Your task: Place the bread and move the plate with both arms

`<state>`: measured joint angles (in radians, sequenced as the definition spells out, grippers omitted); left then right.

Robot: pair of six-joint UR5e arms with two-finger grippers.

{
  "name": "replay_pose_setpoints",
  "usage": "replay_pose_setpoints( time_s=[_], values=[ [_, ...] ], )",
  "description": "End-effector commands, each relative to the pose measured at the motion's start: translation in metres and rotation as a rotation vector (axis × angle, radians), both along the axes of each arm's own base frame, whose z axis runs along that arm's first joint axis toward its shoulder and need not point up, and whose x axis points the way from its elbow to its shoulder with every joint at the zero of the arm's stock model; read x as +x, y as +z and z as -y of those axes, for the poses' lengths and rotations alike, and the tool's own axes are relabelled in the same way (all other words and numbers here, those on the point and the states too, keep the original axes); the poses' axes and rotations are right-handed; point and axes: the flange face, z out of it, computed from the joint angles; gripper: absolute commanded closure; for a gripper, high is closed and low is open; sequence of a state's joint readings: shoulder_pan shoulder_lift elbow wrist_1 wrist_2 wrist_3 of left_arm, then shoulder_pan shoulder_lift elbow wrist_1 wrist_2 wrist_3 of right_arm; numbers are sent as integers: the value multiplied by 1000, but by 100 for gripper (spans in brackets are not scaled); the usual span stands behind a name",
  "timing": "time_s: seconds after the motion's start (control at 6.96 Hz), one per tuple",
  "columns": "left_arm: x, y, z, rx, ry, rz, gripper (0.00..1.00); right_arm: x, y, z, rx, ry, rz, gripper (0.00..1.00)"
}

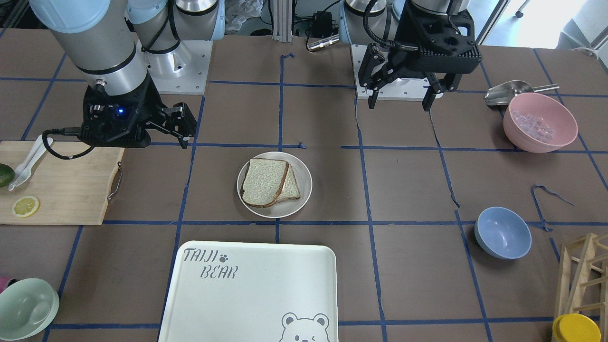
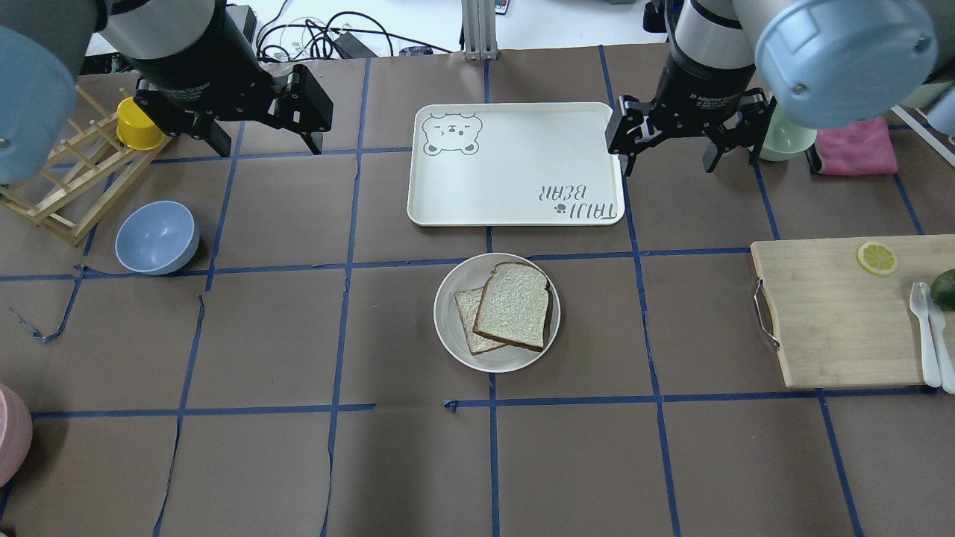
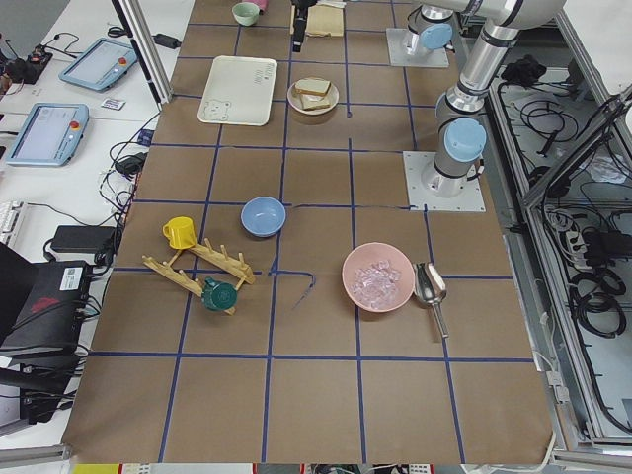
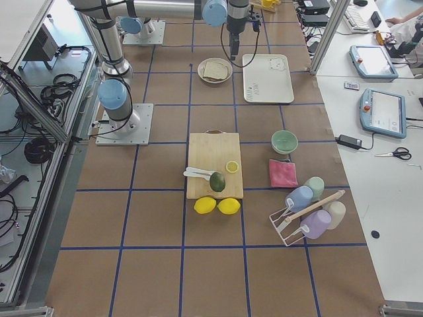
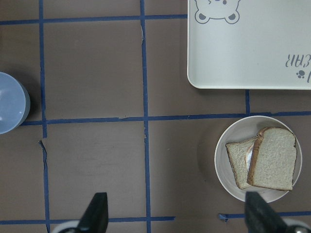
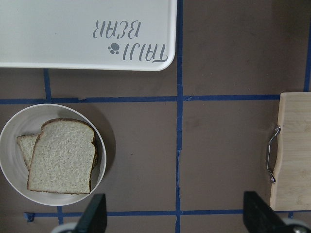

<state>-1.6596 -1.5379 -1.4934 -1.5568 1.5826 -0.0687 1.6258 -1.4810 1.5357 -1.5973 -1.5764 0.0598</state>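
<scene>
The round off-white plate (image 2: 445, 322) sits at the table's middle, near the tray's front edge. On it lies the plain bread (image 2: 515, 306), tilted over a second slice (image 2: 466, 317) whose top is mostly hidden. The plate (image 1: 302, 173) and bread (image 1: 263, 183) also show in the front view. My left gripper (image 2: 268, 142) is open and empty, held above the table left of the tray. My right gripper (image 2: 668, 160) is open and empty, right of the tray. The left wrist view shows the plate (image 5: 222, 165) and bread (image 5: 273, 160) at lower right; the right wrist view shows them at lower left, the plate (image 6: 8, 145) under the bread (image 6: 60, 156).
The cream TAIJI BEAR tray (image 2: 515, 164) lies beyond the plate. A blue bowl (image 2: 157, 237) and a wooden rack (image 2: 60, 186) stand at the left. A cutting board (image 2: 835, 313) with a lemon slice lies at the right. A pink bowl (image 1: 540, 122) holds ice.
</scene>
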Motion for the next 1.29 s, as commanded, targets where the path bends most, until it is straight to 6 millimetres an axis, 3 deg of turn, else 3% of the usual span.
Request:
replay_pose_setpoints(
  time_s=[0.0, 1.15],
  values=[
    [-1, -1, -2, 34, 17, 2, 0, -2, 20, -14, -25, -1, -1, 0],
    [-2, 2, -4, 30, 16, -5, 0, -5, 31, -21, -35, 129, 13, 0]
  ],
)
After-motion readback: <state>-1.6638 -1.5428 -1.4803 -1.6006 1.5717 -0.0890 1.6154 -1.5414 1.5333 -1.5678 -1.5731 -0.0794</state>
